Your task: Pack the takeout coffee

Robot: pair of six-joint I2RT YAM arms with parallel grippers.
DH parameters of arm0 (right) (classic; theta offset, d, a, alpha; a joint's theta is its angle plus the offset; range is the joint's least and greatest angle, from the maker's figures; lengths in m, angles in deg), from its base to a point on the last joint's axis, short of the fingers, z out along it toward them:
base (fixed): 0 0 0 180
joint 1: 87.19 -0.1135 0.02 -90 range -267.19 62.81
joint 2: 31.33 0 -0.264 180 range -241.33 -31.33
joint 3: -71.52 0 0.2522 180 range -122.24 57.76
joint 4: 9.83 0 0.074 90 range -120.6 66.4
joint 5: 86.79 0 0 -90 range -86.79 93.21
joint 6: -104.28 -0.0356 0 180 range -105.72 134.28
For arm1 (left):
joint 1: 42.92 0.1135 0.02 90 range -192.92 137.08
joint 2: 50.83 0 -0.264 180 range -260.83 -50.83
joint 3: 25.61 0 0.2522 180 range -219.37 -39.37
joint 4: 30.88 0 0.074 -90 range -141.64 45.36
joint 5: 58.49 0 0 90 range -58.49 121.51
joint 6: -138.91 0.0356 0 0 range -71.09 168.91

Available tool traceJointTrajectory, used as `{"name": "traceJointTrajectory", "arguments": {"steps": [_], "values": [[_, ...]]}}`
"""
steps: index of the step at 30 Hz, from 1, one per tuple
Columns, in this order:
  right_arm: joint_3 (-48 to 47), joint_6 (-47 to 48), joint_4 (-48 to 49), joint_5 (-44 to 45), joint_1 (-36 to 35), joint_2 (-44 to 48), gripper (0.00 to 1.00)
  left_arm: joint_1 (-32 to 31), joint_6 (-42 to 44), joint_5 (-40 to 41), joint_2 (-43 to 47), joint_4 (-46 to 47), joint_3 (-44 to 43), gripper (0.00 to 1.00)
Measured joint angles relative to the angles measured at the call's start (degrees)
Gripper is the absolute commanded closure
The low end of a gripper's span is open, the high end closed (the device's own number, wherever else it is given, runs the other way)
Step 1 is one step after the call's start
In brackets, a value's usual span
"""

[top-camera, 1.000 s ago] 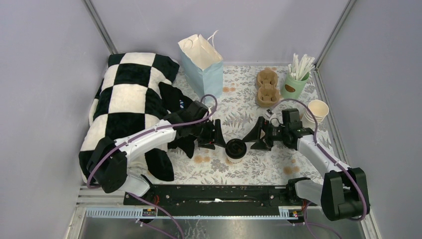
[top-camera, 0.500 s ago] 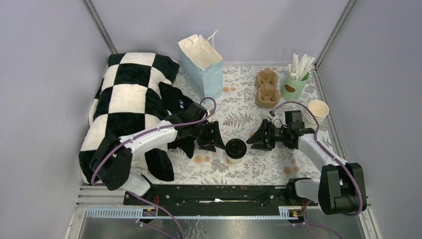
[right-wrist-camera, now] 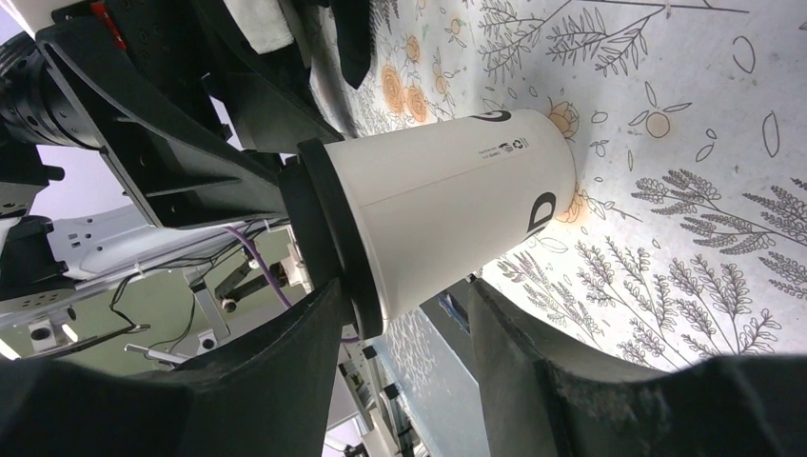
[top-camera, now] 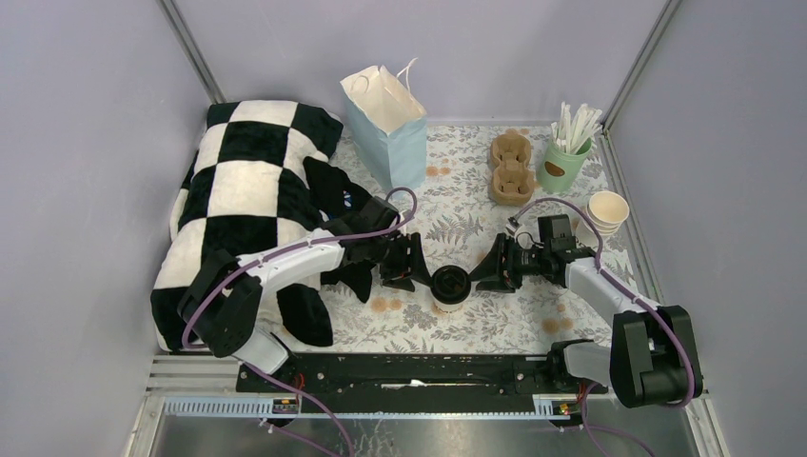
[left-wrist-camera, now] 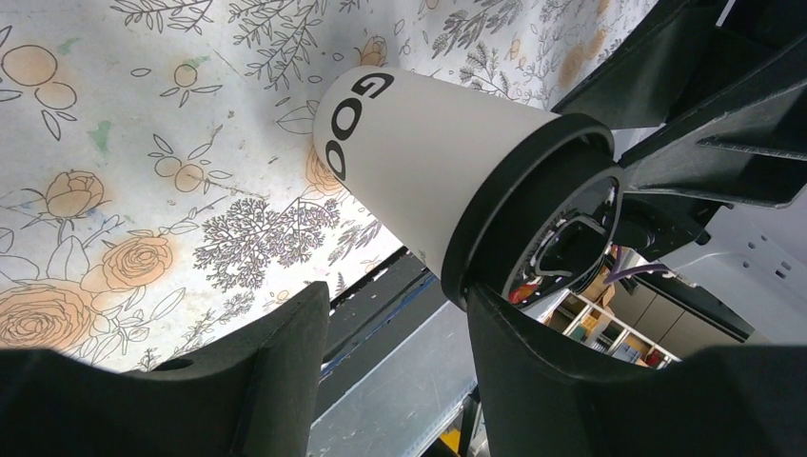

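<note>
Grasp step: left gripper (top-camera: 419, 271) at 9 o'clock of the cup (top-camera: 450, 284), right gripper (top-camera: 481, 270) at 3, both open and empty; next I close both.

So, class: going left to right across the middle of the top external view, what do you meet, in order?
checkered blanket → left arm's fingers → takeout coffee → right arm's fingers → stack of paper cups

Overhead; wrist views (close) share cup (left-wrist-camera: 409, 162).
</note>
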Motion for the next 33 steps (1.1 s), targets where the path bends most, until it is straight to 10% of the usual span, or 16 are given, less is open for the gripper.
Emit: {"name": "traceJointTrajectory", "arguments": {"steps": [16, 33], "values": [[2.45, -2.43, 5.03, 0.46, -1.01, 1.36, 0.55, -1.73, 0.09, 0.22, -1.22, -0.07, -0.68, 0.52], [10.40, -11.58, 20.04, 7.17, -4.33, 10.71, 0.93, -3.41, -0.44, 1.11, 0.11, 1.77, 0.87, 0.58]]}}
